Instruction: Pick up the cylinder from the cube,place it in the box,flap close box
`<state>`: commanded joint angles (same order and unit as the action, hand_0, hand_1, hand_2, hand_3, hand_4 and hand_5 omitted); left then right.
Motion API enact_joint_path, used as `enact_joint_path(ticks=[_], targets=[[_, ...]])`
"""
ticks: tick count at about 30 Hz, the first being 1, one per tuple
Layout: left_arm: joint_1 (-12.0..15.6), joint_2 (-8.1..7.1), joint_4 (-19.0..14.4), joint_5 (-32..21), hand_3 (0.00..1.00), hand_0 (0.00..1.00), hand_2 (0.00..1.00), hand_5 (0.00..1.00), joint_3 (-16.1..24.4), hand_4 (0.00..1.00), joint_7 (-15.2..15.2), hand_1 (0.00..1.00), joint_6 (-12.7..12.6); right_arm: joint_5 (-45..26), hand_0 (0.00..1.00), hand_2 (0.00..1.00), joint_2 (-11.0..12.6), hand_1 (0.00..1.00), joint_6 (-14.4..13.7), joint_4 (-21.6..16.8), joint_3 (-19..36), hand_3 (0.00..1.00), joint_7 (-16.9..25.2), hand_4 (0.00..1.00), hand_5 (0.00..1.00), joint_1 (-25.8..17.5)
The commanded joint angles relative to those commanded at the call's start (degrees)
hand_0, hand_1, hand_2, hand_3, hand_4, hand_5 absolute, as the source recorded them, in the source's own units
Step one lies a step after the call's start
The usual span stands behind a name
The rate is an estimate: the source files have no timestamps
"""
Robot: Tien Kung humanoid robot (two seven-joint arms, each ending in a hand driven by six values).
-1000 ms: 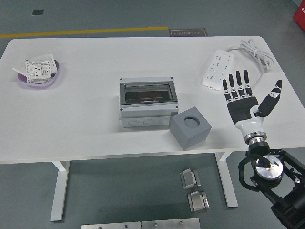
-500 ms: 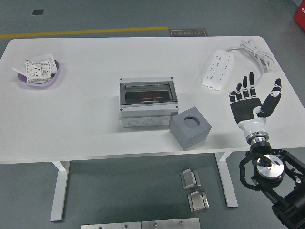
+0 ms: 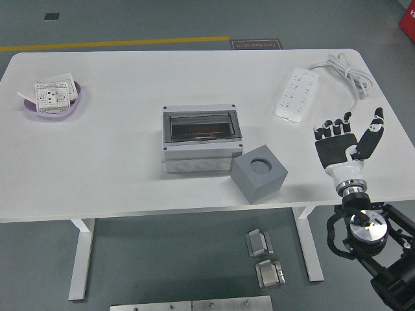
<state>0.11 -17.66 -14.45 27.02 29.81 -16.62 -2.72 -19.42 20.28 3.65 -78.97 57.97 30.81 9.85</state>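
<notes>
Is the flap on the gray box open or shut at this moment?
Shut. The dark transparent flap lies flat within the box frame, with no raised edge visible. The right hand is off to the side, not touching it.

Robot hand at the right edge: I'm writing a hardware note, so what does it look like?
The right hand has five black fingers with white joint segments, a black palm and a white cuff at the wrist. Below that sits a silver metal ring, then a black open-framed arm section around a round silver part. The left arm is not in view.
</notes>
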Motion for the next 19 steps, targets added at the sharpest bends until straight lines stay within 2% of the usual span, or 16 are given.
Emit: enact_joint_path(ticks=[19], targets=[[-0.08,-0.45,-0.1,0.35,0.817,0.717,0.688,0.466,-0.02,0.747,-0.01,0.711,0.04,0.55,0.077,0.197,0.26,0.18,-0.69,0.06,-0.17,0.268,0.16,0.814,0.813,0.11]])
